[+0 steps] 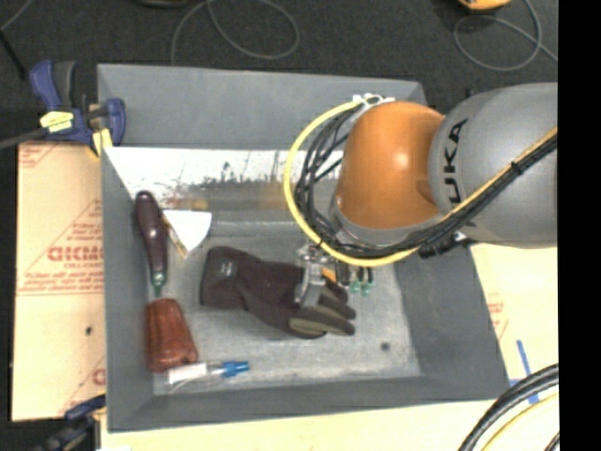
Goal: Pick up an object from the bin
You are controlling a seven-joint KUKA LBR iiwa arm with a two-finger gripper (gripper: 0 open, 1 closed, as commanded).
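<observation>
Gripper [313, 287] is being held low in the centre-right of the bin [441, 346]. It is sitting just below the arm's orange wrist cover [390, 163], w/ yellow & black cables [305, 172] being looped round that cover. The arm is being brought in from frame right.

The gripper is being shown directly over the right end of a dark brown glove [249, 285]. This glove is lying flat across the middle of the bin floor, stretched left to right, & the gripper is appearing to touch it. Whether the gripper is clenched, released or grasping the glove can't be told, as its lower end is being lost against the dark glove.

Other things are being left along the bin's left & bottom, well apart from the gripper:
- A screwdriver [150, 238] w/ a dark red handle is lying at mid-left, running top to bottom of the frame.
- A white triangular paper scrap [188, 228] is lying just beside it, on its right.
- A reddish-brown block [167, 334] is lying at lower left, just below the screwdriver.
- A pen [207, 372] w/ a blue end is lying along the bottom edge of the floor, near the block.
</observation>
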